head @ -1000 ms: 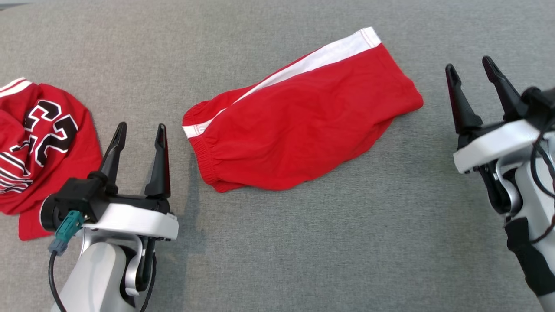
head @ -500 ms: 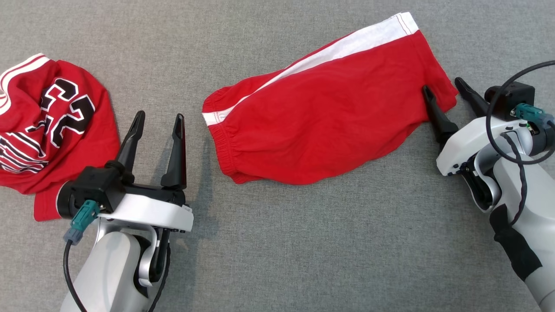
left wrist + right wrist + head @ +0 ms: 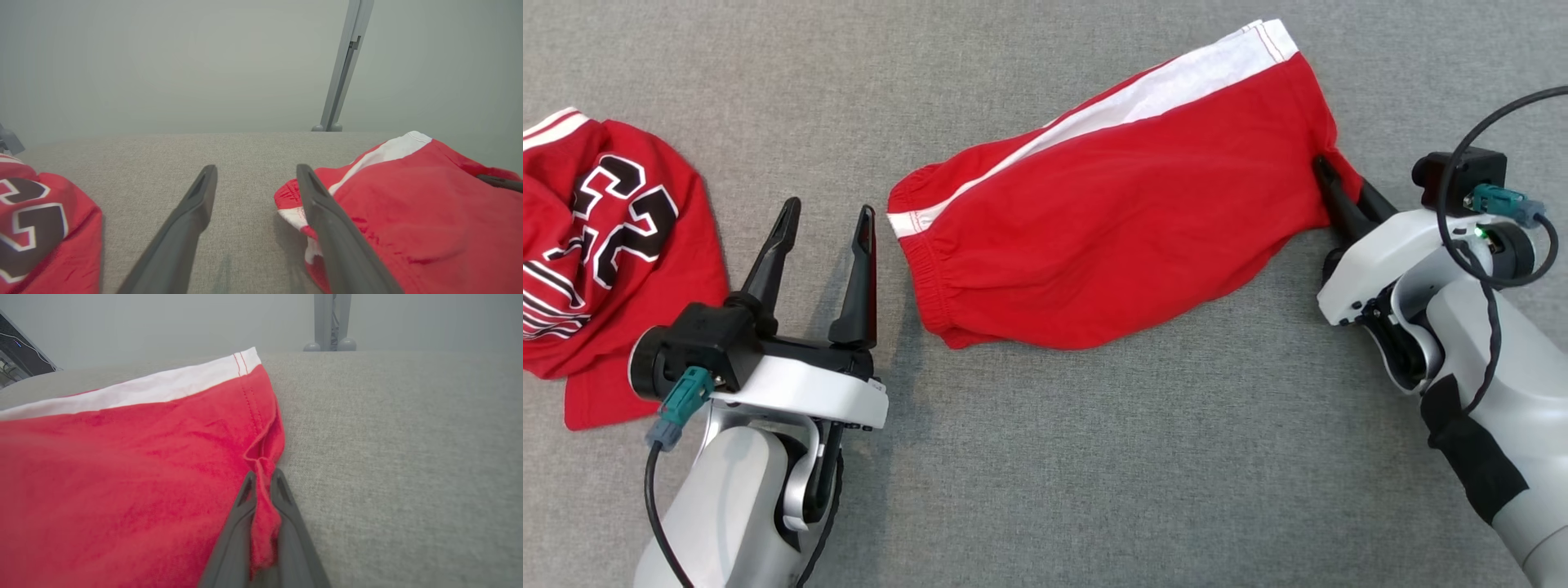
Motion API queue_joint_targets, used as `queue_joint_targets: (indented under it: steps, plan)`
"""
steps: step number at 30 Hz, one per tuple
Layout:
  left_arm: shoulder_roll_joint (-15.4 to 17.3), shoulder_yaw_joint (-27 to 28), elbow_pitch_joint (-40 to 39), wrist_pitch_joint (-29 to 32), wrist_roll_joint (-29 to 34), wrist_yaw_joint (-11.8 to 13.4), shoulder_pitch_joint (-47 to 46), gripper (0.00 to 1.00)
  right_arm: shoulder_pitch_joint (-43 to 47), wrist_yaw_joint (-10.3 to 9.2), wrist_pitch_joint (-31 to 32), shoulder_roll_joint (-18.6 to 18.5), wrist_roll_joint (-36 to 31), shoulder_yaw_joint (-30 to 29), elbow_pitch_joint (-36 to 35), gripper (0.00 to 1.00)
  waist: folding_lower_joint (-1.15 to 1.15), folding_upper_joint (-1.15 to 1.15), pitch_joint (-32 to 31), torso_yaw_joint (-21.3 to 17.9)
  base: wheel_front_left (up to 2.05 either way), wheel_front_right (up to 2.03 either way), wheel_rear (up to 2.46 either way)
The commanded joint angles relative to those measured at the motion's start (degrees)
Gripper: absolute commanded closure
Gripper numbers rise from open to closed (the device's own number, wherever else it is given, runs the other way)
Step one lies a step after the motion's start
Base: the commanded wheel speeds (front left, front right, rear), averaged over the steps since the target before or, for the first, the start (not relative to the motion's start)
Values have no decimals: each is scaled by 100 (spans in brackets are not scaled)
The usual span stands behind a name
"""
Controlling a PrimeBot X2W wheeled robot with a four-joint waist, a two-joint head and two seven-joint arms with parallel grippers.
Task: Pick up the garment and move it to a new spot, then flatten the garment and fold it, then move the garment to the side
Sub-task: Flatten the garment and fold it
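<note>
The garment (image 3: pixel 1111 237), red shorts with a white side stripe, lies flat on the grey surface, waistband to the left. My right gripper (image 3: pixel 1339 184) is shut on the lower right corner of the leg hem. In the right wrist view the gripper (image 3: pixel 263 475) pinches a bunched fold of the red garment (image 3: pixel 122 477) between its fingers. My left gripper (image 3: pixel 830 208) stands open just left of the waistband, holding nothing. The left wrist view has that gripper (image 3: pixel 256 168) over bare surface, its right finger beside the garment (image 3: pixel 408 212).
A crumpled red jersey (image 3: pixel 605 245) with black numerals lies at the far left, also beside my left gripper as the jersey (image 3: pixel 36 220). The grey fabric surface (image 3: pixel 1094 457) stretches below the shorts. A grey post (image 3: pixel 343 69) stands beyond the far edge.
My right gripper came in from the right onto the hem corner of the shorts and shut on it. The head camera shifted. The left gripper stayed open in place.
</note>
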Motion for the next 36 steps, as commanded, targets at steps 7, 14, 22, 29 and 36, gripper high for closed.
queue_joint_targets:
  steps: [7, 14, 22, 29, 36]
  plan:
    - [142, 93, -38, 20, -36, 79, 49, 0, 753, 0, -313, 23, 441, 33, -106, 100, 0, 0, -165, -235, 0, 0, 0]
    - [286, 194, -167, 79, -80, 193, 250, 0, 1617, -1, -392, -3, 604, -634, -681, 100, 0, 0, -372, -457, 0, 0, 0]
    - [459, 304, -436, 202, -144, 314, 590, 0, 2656, 0, -393, 160, 182, -1440, -1506, 100, 0, 0, -567, -659, 0, 0, 0]
    - [511, 295, -587, 305, -184, 369, 738, 0, 3010, 0, -393, 292, -84, -1737, -1838, 100, 0, 0, -634, -726, 0, 0, 0]
    - [490, 217, -637, 337, -184, 357, 711, 0, 2892, 0, -376, 217, -203, -1845, -1900, 100, 0, 0, -660, -681, 0, 0, 0]
